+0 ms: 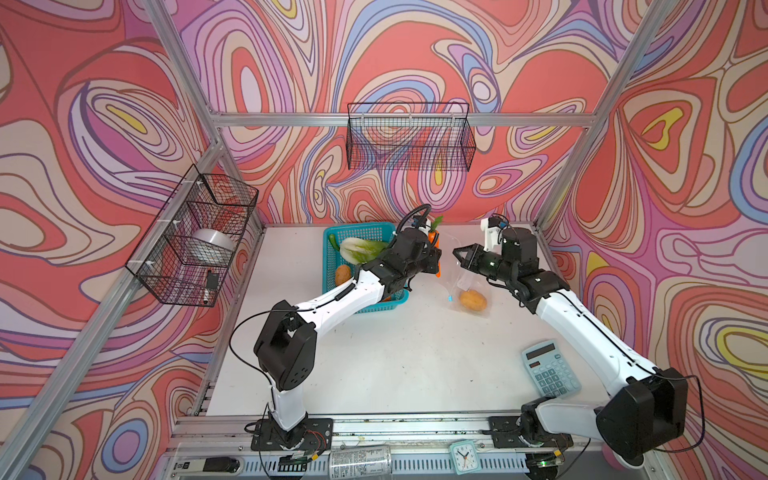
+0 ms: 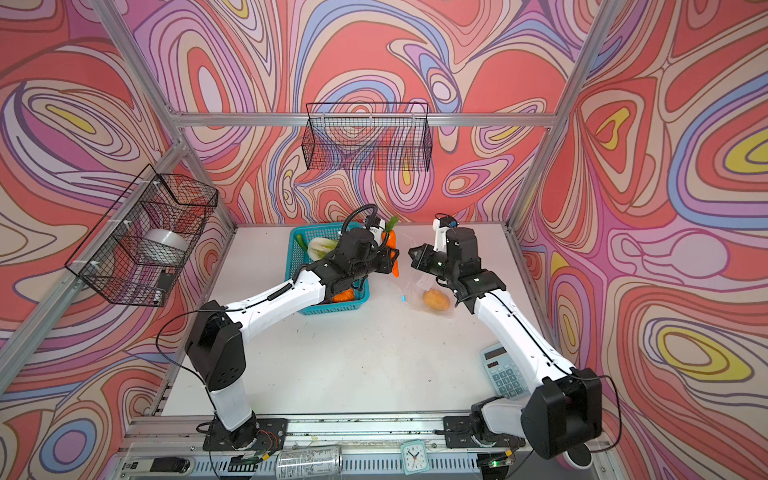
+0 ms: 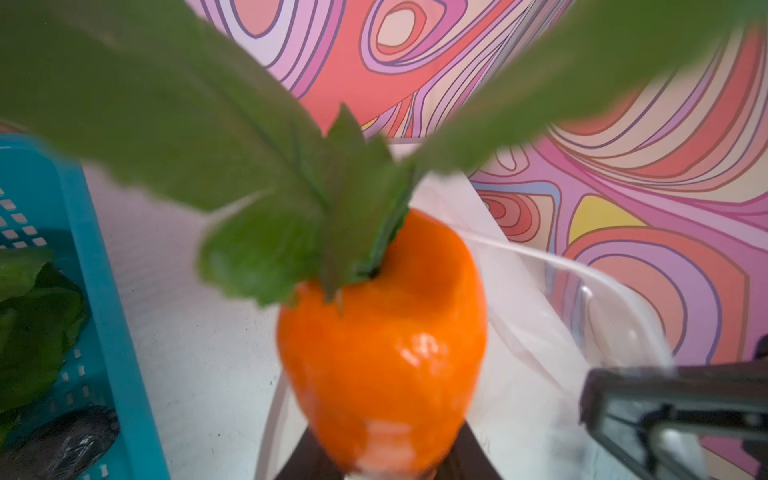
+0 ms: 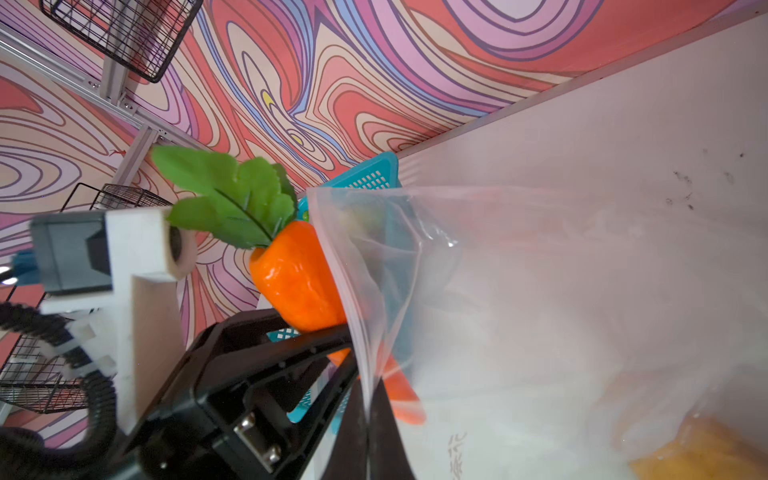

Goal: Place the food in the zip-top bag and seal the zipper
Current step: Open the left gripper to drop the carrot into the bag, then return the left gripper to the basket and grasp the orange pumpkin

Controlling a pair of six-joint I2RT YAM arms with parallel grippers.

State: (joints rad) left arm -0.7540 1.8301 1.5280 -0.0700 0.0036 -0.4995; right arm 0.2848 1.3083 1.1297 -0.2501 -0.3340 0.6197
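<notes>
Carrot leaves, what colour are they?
Green. The carrot leaves show best in the right wrist view.

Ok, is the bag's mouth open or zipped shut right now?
Open: the right pincer holds one lip of the zip-top bag up, and its rim bows apart next to the carrot.

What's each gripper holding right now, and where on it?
Left gripper holds the carrot around its middle, leaves up. Right gripper is shut on the bag at its mouth edge.
</notes>
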